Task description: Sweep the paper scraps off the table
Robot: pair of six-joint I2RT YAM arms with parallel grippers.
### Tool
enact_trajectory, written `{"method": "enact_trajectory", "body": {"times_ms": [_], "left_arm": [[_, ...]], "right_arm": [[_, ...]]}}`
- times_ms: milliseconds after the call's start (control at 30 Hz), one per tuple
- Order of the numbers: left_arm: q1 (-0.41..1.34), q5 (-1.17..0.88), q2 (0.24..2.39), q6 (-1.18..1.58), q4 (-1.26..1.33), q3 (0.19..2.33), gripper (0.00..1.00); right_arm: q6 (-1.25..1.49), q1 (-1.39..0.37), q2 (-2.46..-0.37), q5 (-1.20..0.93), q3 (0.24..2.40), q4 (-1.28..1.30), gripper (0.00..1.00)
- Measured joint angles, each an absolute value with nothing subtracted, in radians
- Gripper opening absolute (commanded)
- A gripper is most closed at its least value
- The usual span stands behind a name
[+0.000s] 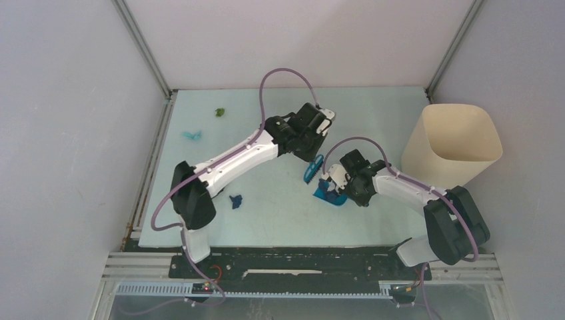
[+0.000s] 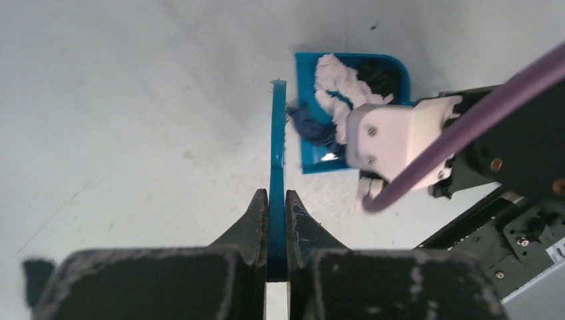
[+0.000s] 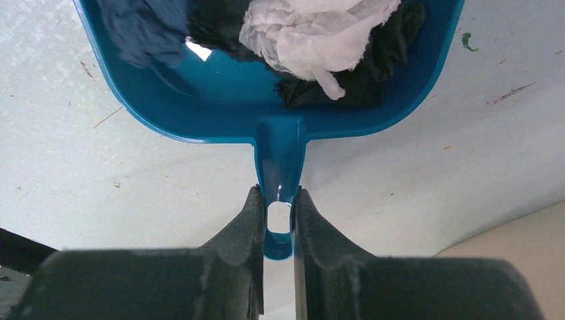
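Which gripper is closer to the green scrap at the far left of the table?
Left. The left gripper, shut on the brush, is to the green scrap's right and nearer the bases. The right gripper, shut on the dustpan handle, lies even farther right and nearer them.

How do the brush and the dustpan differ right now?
1. The brush is clamped in the left gripper; the dustpan is clamped by its handle in the right gripper.
2. The brush looks thin, edge-on in the left wrist view; the dustpan is a wide open scoop.
3. The dustpan carries a white wad, a dark wad and a blue wad; the brush carries nothing.
Shared: both are blue plastic.
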State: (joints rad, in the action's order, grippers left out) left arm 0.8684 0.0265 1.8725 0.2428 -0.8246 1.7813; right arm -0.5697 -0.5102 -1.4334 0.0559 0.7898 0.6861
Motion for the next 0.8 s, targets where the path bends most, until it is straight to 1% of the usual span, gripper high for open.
{"method": "enact_trajectory", "body": {"times_ms": [133, 300, 500, 800], "left_arm": [[0.862, 0.132, 1.787, 0.216, -0.902, 1.757, 0.00], [0.836, 0.295, 1.613, 0.190, -1.027, 1.578, 0.00], [0.803, 0.442, 1.465, 0.205, -1.130, 1.358, 0.00], [0.783, 0.597, 1.442, 0.290, -1.161, 1.143, 0.00]], "right_arm": [[-0.569, -0.510, -1.433, 0.056, 0.790, 0.686, 0.13], [-0.566, -0.531, -1.432, 0.061, 0.790, 0.685, 0.12], [-0.566, -0.676, -1.431, 0.075, 0.790, 0.669, 0.12], [-0.584, -0.844, -1.531, 0.071, 0.884, 0.703, 0.13]]}}
